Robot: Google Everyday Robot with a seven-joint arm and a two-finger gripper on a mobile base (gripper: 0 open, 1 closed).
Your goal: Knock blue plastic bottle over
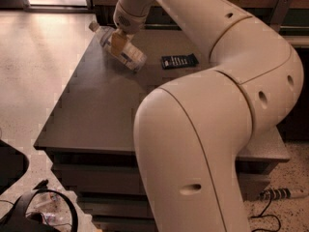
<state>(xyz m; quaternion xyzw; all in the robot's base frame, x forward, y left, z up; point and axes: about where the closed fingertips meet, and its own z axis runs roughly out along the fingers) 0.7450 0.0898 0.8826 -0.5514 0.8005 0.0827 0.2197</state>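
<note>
The blue plastic bottle (120,50) is a small clear bottle with a pale label and white cap. It leans steeply over the far left part of the dark table (96,110), cap up and to the left, bottom toward the right. My gripper (117,38) is at the end of the cream arm, right against the bottle's middle.
A small black packet (179,61) lies on the table right of the bottle. My large cream arm (207,120) covers the table's right side. The pale floor (34,62) lies to the left. Black cables and gear (43,211) sit on the floor at the bottom left.
</note>
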